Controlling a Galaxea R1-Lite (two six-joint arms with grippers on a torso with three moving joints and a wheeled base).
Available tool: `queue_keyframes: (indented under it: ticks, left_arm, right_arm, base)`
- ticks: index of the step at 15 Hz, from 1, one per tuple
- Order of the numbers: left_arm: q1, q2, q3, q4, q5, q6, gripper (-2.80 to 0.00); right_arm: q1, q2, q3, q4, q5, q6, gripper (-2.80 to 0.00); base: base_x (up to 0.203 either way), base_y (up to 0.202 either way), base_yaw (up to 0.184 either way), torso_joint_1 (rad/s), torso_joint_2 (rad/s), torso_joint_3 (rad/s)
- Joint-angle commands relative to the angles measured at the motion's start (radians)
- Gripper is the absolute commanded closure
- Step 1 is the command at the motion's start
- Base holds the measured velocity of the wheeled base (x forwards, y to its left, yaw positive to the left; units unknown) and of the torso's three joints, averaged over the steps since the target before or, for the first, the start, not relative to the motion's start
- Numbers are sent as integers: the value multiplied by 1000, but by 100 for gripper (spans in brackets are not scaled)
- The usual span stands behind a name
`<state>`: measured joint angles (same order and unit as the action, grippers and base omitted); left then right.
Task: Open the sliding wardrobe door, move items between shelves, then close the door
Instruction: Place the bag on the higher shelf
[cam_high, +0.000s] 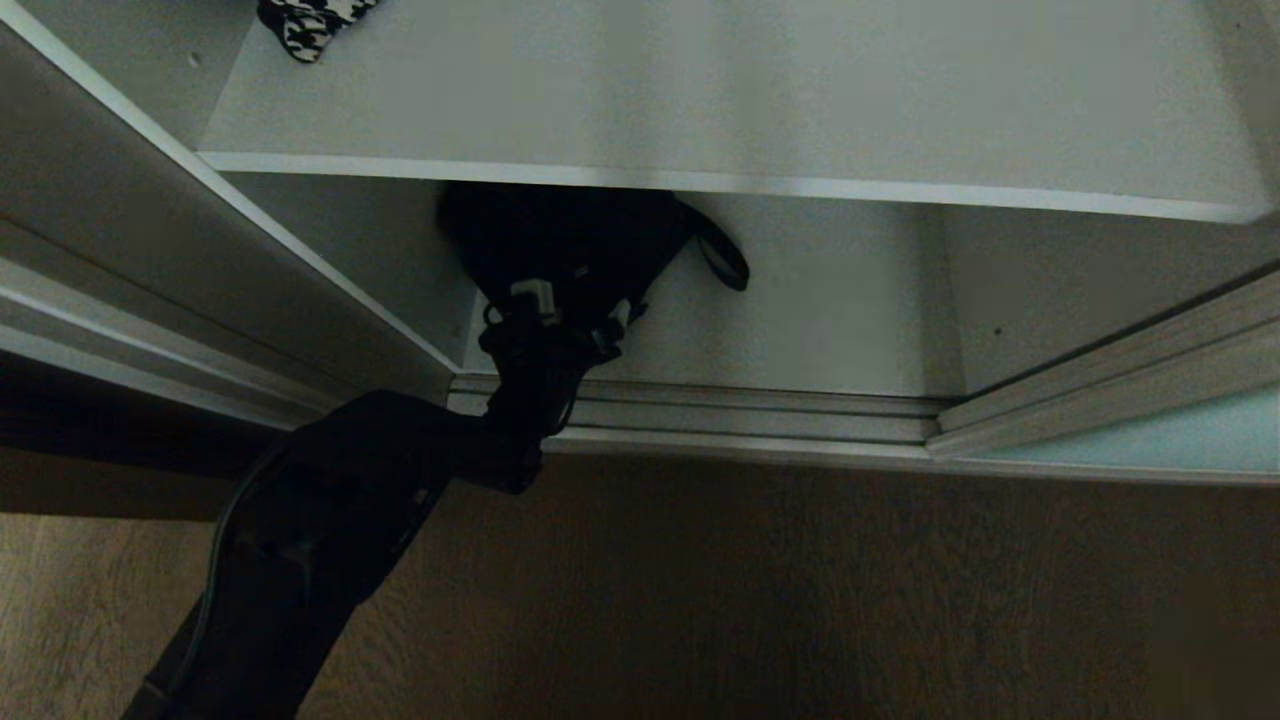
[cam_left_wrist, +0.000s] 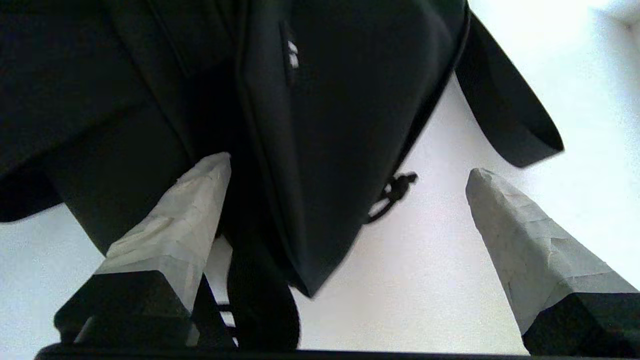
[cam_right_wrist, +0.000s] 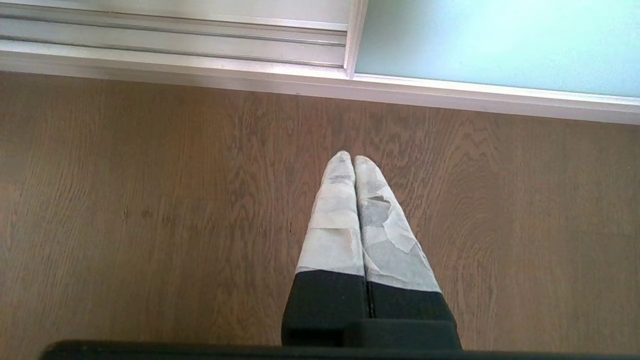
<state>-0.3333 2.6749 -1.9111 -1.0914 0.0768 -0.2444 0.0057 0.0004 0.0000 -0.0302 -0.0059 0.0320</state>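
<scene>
A large black bag (cam_high: 560, 240) lies on the lower shelf (cam_high: 850, 320) of the wardrobe, its strap loop (cam_high: 725, 255) hanging to the right. My left gripper (cam_high: 565, 310) reaches into that shelf and stands open at the bag's near side. In the left wrist view a corner of the bag (cam_left_wrist: 350, 100) sits between the wide-spread fingers (cam_left_wrist: 530, 240) of the left gripper (cam_left_wrist: 347, 165), beside the zip pull (cam_left_wrist: 397, 187). The houndstooth piece (cam_high: 310, 25) rests on the upper shelf (cam_high: 750, 90). The sliding door (cam_high: 1150, 440) stands pushed to the right. My right gripper (cam_right_wrist: 354, 159) hangs shut above the floor.
Silver floor tracks (cam_high: 740, 415) run along the wardrobe's front. The wardrobe's left side panel (cam_high: 150, 230) slants close to my left arm. The upper shelf's front edge (cam_high: 700, 180) overhangs the bag. Brown wooden floor (cam_high: 800, 600) lies in front. The door's teal glass (cam_right_wrist: 500, 45) shows near the right gripper.
</scene>
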Motion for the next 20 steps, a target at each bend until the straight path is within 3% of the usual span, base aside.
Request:
queue_keyframes:
  ticks: [1, 4, 5, 20]
  left_arm:
    - [0, 33, -19, -5, -13, -1, -280]
    - [2, 43, -20, -7, -20, 0, -280]
    - [2, 43, -20, -9, -23, 0, 0]
    - [28, 69, -20, -28, -49, 17, 0]
  right_arm:
    - [0, -3, 0, 0, 0, 0, 0]
    - [0, -3, 0, 0, 0, -1, 0]
    - [0, -2, 0, 0, 0, 0, 0]
    - [0, -2, 0, 0, 0, 0, 0]
  base:
    - [0, 0, 0, 0, 0, 0]
    - [0, 0, 0, 0, 0, 0]
    - [0, 0, 0, 0, 0, 0]
    - [0, 0, 0, 0, 0, 0]
